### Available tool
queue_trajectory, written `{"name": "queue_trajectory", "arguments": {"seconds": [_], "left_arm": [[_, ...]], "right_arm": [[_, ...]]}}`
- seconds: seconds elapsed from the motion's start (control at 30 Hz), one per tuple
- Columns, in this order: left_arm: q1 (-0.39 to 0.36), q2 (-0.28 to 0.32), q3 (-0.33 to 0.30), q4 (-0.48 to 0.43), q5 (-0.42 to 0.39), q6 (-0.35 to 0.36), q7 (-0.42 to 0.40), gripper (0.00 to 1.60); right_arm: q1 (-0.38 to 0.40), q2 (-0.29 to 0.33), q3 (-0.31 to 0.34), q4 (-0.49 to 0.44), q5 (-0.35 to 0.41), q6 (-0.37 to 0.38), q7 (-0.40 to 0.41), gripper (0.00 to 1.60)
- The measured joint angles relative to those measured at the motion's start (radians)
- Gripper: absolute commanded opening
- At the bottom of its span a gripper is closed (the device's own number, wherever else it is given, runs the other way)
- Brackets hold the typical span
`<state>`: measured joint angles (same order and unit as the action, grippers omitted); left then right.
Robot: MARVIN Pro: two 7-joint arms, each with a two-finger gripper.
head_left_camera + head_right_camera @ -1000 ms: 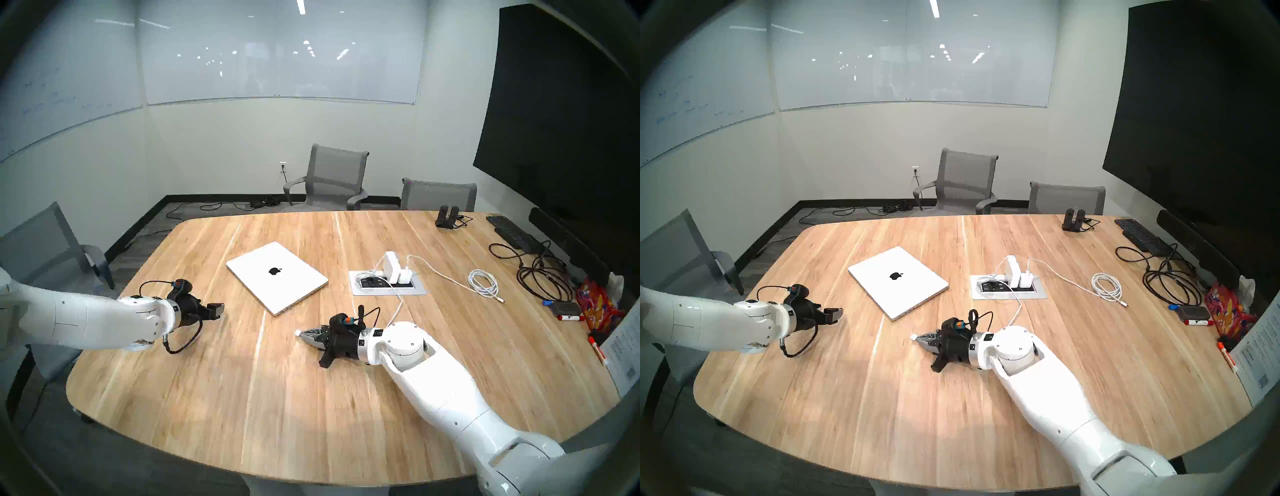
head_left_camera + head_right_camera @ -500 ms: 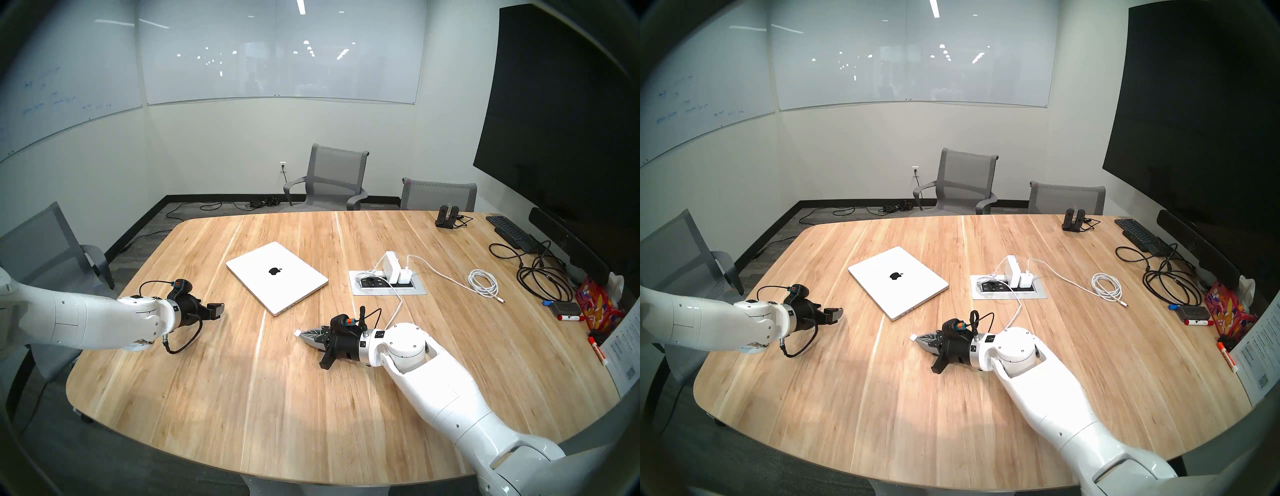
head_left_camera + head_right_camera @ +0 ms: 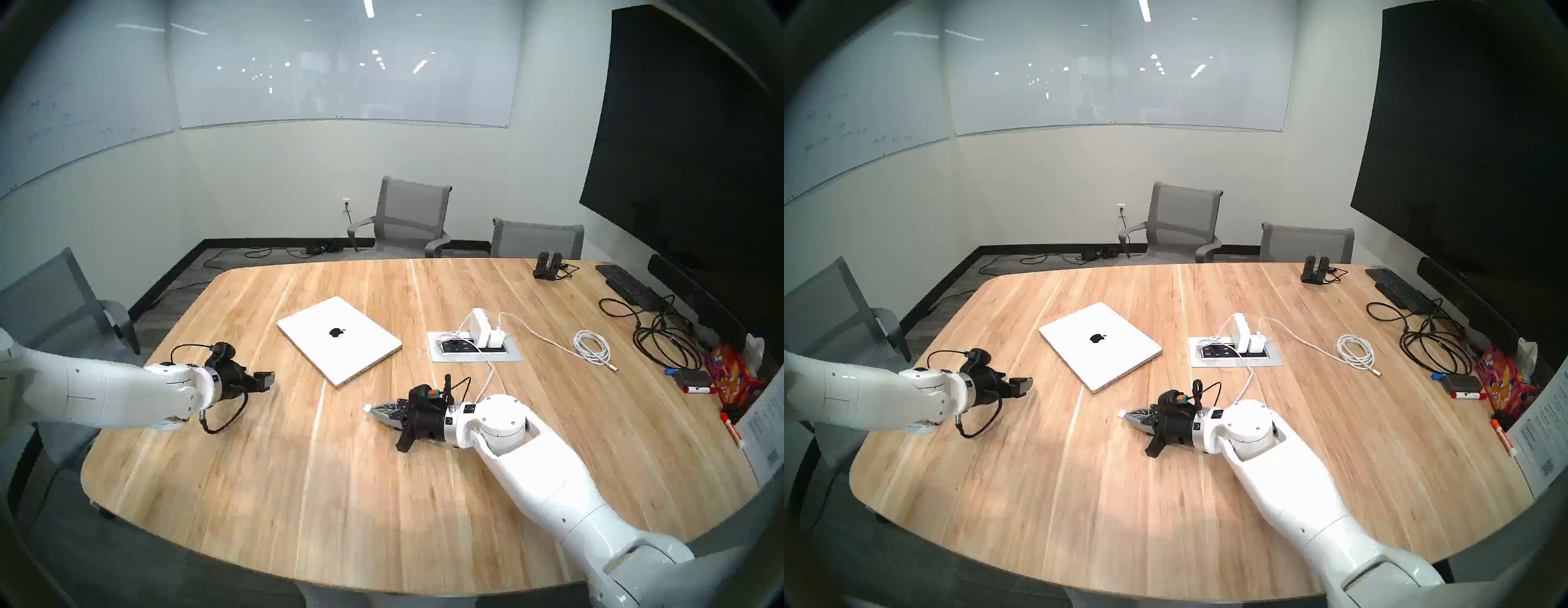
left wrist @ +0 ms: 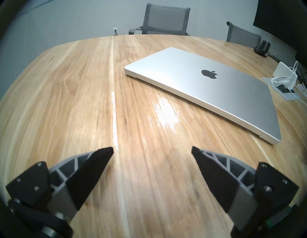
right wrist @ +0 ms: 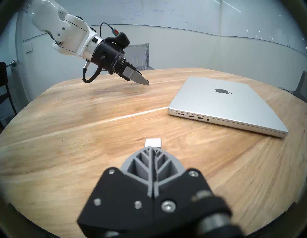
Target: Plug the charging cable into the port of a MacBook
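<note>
The closed silver MacBook (image 3: 339,339) lies mid-table with its apple logo up. Its side ports (image 5: 192,116) face my right gripper in the right wrist view. My right gripper (image 3: 375,410) is shut on the charging cable's white connector tip (image 5: 153,142), low over the table, in front and to the right of the MacBook's near corner. The thin white cord (image 3: 488,373) runs back from my right wrist to the white power brick (image 3: 479,327). My left gripper (image 4: 152,151) is open and empty, hovering left of the MacBook (image 4: 207,89).
The power brick stands in a grey outlet plate (image 3: 475,358). A bundled white cord (image 3: 592,346), black cords (image 3: 662,339), a black keyboard (image 3: 628,284) and markers (image 3: 695,388) lie at the right. Grey chairs (image 3: 407,220) stand around the table.
My right gripper has drawn slightly to the right with the connector tip still held. The left arm and the MacBook have not moved.
</note>
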<state>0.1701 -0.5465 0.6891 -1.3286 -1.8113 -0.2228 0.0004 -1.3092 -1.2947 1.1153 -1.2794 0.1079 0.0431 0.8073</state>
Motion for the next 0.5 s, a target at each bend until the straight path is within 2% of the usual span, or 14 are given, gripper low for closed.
{"name": "queue_trajectory", "arguments": {"seconds": [0.5], "left_arm": [[0.0,0.0,0.0,0.0,0.0,0.0,0.0,1.6]], "right_arm": [[0.014,-0.07,-0.036,0.018,-0.051,0.03,-0.104,0.0]]}}
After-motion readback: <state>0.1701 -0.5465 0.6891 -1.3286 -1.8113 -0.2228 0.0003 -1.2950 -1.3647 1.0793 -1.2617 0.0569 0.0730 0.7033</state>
